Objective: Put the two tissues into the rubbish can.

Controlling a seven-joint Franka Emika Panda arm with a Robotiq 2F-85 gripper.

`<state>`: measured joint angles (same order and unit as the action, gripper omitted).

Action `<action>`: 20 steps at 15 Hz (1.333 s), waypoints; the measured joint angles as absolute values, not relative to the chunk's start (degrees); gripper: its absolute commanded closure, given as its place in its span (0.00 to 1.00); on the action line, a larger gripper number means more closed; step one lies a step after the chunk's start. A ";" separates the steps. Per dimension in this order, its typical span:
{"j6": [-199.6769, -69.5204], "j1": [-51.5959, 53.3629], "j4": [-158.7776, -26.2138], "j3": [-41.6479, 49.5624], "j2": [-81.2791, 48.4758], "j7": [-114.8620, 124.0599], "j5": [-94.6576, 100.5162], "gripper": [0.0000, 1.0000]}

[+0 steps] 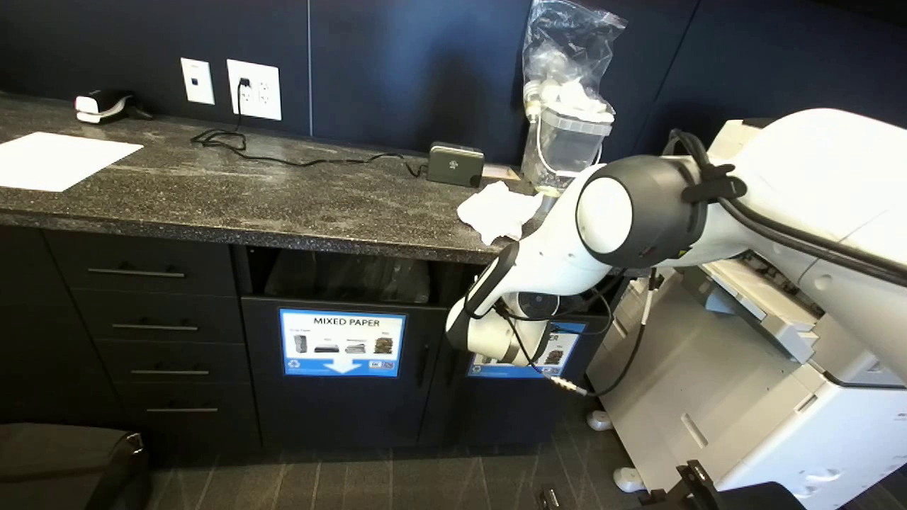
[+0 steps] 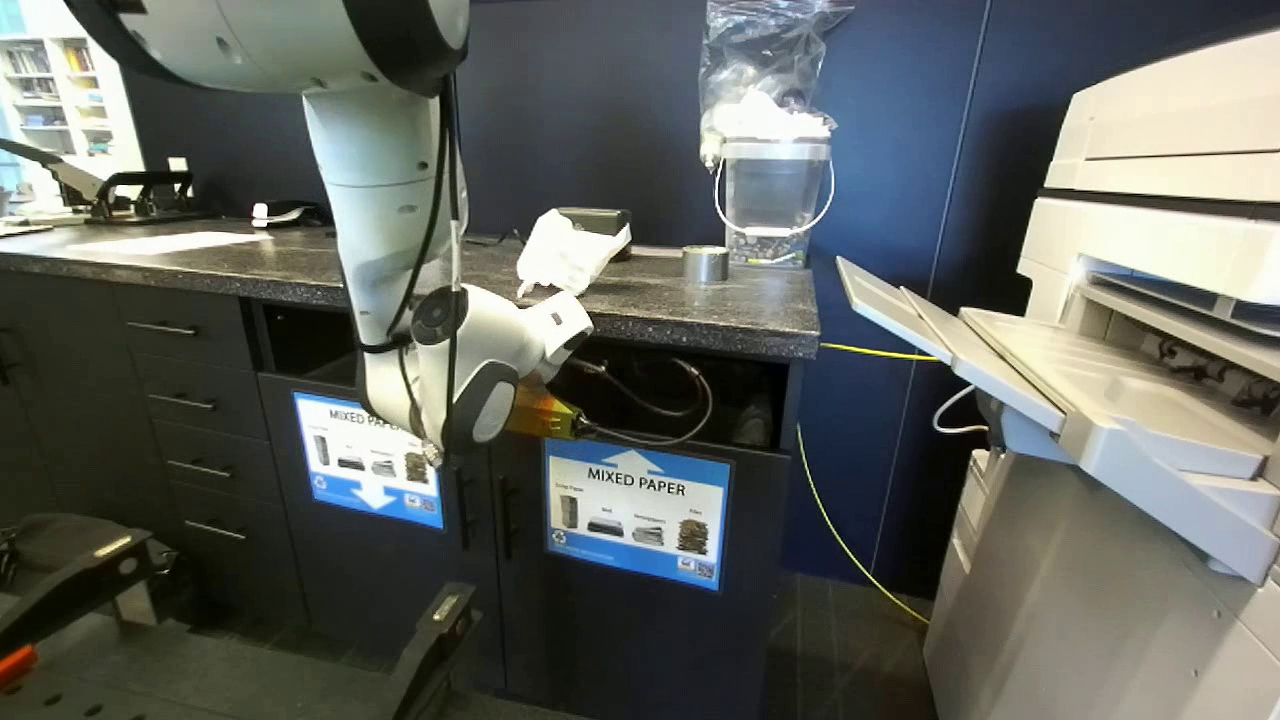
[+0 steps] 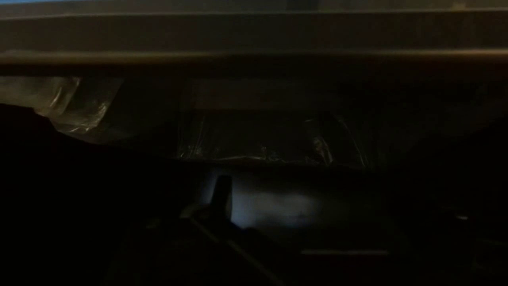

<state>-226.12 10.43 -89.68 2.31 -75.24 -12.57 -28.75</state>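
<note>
A crumpled tissue is lying on the bench, close to its front edge and near a dark box. Lower down, the arm is hanging with its wrist at the mouth of the bin, the one carrying a sign with an upward arrow. In both exterior views the wrist is hiding most of the hand; in the wrist view the hand is standing released in near darkness, spread wide, one finger showing as a black shape on the left. Just beside that finger a pale blur is glowing, too vague for telling whether it is another tissue. Higher in that view, film is glinting. Up on the bench, a tape roll is sitting near a bucket, on which a bag is resting. A flat sheet is lying well apart from the tissue.
</note>
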 measured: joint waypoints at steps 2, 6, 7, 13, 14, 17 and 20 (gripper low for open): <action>-224.55 10.41 -94.15 2.85 -71.93 -12.60 -27.87 0.00; -220.65 10.44 -103.34 4.50 -65.03 -12.63 -25.23 0.00; -218.98 10.47 -105.69 4.97 -63.06 -12.67 -24.25 0.00; -201.26 13.77 -118.80 9.86 -49.47 -13.59 -18.13 0.00; -197.82 15.12 -120.59 11.23 -46.97 -13.60 -16.93 0.00; -188.58 19.93 -124.61 15.80 -39.71 -13.30 -12.80 0.00; -179.90 26.43 -126.50 21.84 -33.01 -10.48 -6.83 0.00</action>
